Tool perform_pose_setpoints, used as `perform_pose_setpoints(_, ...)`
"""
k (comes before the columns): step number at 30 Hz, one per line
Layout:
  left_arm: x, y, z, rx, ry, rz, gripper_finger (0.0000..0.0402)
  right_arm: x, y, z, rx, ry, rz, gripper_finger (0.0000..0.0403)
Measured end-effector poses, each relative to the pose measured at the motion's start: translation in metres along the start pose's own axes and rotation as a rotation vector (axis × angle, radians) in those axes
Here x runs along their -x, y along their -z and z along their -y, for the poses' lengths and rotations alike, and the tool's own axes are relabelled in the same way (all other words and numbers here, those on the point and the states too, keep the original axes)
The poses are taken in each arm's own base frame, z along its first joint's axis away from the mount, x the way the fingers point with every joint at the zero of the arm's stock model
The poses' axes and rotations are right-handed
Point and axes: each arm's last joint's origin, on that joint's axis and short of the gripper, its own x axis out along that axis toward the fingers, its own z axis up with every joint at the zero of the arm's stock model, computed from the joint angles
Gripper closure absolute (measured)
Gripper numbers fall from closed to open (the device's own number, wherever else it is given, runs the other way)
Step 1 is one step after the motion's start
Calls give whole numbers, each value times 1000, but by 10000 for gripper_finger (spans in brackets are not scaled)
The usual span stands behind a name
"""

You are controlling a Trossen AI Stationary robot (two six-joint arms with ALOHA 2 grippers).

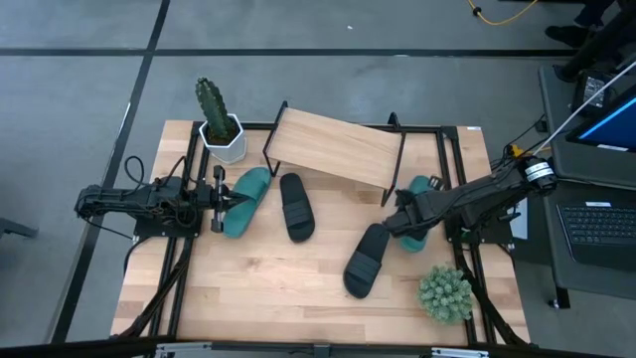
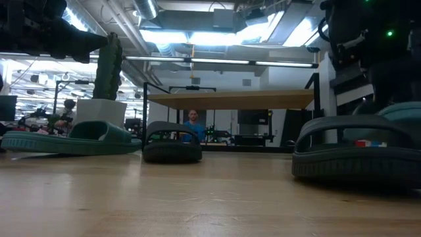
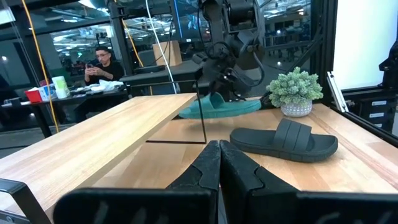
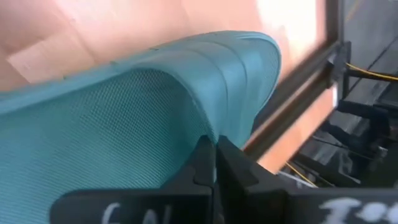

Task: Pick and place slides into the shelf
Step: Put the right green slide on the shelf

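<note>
The shelf [image 1: 338, 147], a slanted light board on black wire legs, stands at the table's far middle. One teal slide [image 1: 248, 197] and one black slide [image 1: 296, 207] lie flat in front of its left end. A second black slide [image 1: 367, 261] lies toward the near right. My right gripper [image 1: 405, 225] is shut on the other teal slide [image 1: 421, 189] by the shelf's right legs. My left gripper [image 3: 219, 163] is shut and held level at the table's left, just left of the first teal slide, with nothing in it. My right gripper pinches the edge of the teal slide's wide strap [image 4: 202, 127] between its two fingers. The fingers slant down at it from above and from the table's right. The slide lies roughly level under the gripper [image 3: 217, 107]. I cannot tell whether its sole is clear of the table.
A cactus in a white pot [image 1: 221, 127] stands at the far left by the shelf. A small green plant [image 1: 444, 293] sits at the near right. Black frame rails [image 1: 449, 169] run along the table's sides. A laptop [image 1: 599, 224] is off to the right. A person [image 3: 99, 62] sits in the room beyond.
</note>
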Motion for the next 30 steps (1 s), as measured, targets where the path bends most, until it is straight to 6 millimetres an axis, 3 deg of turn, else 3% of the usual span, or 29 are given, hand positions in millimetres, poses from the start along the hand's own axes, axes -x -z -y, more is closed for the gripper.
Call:
perform_pose_setpoints(6, 0, 0, 0, 0, 0, 0, 401, 16, -4, 7, -1, 13, 24, 399)
perform_pose_setpoints(16, 0, 0, 0, 0, 0, 0, 401, 54, -10, 29, -63, -56, 213, 399)
perform_pose_setpoints(30, 0, 0, 0, 0, 0, 1, 401, 58, -7, 39, -68, -58, 255, 399)
